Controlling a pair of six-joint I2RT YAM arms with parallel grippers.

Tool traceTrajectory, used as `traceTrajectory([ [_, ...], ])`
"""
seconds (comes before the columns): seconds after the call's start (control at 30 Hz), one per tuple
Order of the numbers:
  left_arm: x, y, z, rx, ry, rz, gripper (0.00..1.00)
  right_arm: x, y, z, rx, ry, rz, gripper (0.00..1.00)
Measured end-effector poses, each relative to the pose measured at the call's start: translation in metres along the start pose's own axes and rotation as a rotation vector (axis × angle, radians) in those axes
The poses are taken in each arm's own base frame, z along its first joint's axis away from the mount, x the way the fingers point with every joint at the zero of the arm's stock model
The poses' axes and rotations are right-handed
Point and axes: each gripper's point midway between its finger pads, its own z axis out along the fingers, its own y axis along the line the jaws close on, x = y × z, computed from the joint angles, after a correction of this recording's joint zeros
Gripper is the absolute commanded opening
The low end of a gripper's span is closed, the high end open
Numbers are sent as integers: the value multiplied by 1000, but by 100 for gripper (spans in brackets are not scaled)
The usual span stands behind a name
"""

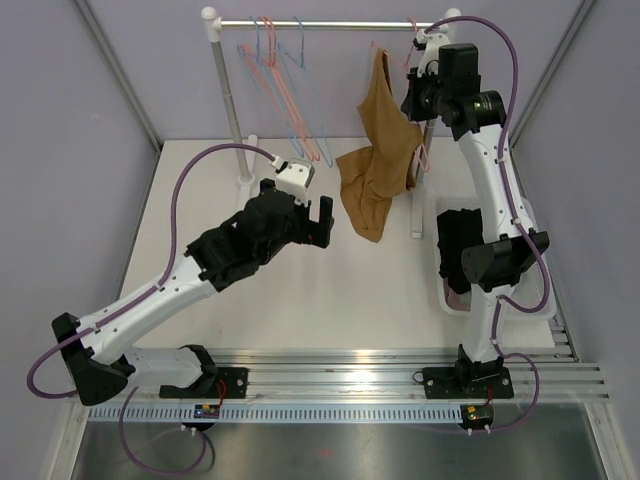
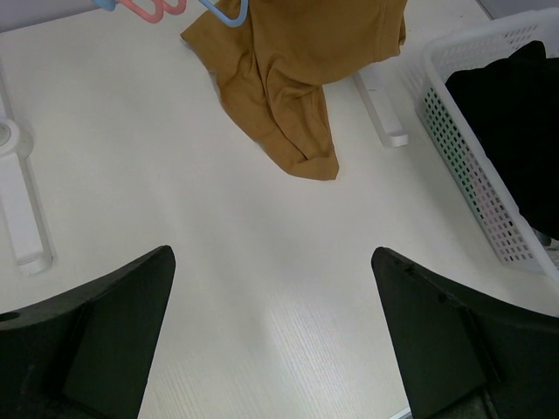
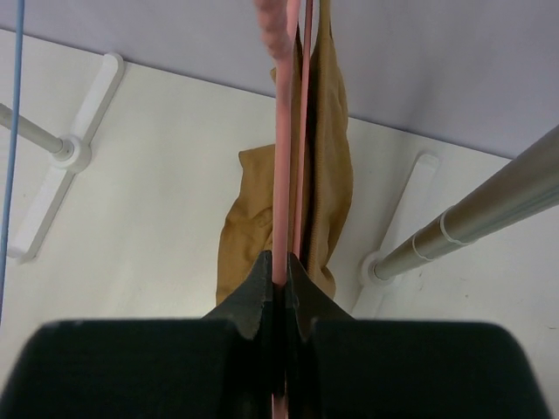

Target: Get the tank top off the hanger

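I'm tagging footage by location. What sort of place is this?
Probably a robotics lab test cell, not a home: plain lilac panels enclose a white table bearing a clothes rail with plastic hangers and a laundry basket.

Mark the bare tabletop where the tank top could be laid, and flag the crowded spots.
Bare: the table between the hem of the tank top, the left gripper and the basket. Crowded: along the rail, where spare hangers, the tank top and the right gripper shut on its hanger bunch.
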Motion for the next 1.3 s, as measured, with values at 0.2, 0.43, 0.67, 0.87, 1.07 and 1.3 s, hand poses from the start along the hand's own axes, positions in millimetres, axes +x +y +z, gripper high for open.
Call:
traceTrajectory([
  [0.2,8,6,-5,-13,7,4,99,-11,4,-17,-3,-26,24,0],
  [0.43,7,12,-17,-10,-13,-9,99,-31,16,-55,-22,-85,42,0],
  [0.67,-14,13,-43,27,-89,-54,99,-22,41,-113,-92,-79,77,0],
  [0.87,-38,11,-59,65,-176,-89,99,23,67,-167,-186,-10,114,0],
  [1.07,-83,-8,-67,139,-268,-120,99,63,90,-225,-291,21,155,0],
  [1.3,-131,-37,-69,249,-362,-148,99,90,119,-288,-444,-18,188,0],
])
